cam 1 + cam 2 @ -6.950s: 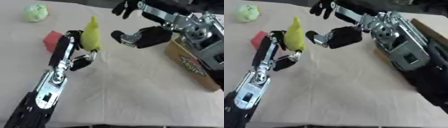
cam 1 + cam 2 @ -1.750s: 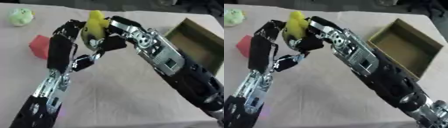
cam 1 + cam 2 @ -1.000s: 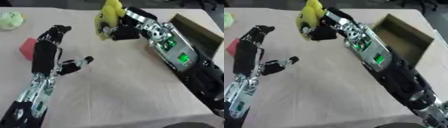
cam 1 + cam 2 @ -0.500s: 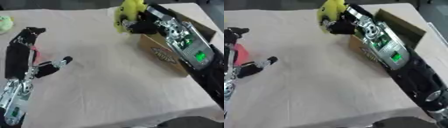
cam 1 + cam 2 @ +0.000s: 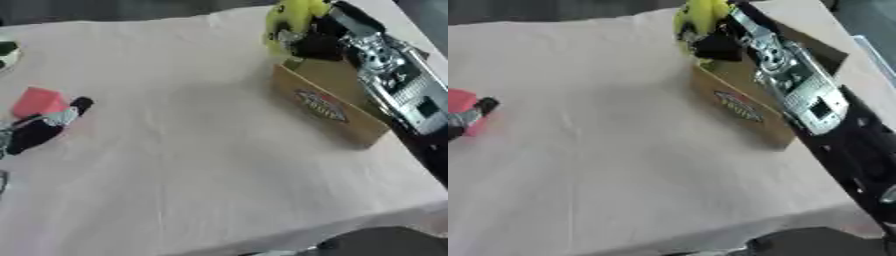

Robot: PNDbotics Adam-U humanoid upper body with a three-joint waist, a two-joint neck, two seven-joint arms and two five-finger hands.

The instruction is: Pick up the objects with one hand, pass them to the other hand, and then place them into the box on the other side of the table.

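Yellow plush toy clasped in right hand (image 5: 315,44) above cardboard box (image 5: 328,105); pink block (image 5: 37,102) beside left hand (image 5: 44,127), whose finger state cannot be told.

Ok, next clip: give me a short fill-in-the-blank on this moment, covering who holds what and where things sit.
1. The yellow plush toy is held by the robot's ____ hand.
2. That object hangs at the far end of the cardboard ____.
3. The block beside the left hand is ____ in colour.

Missing words: right; box; red
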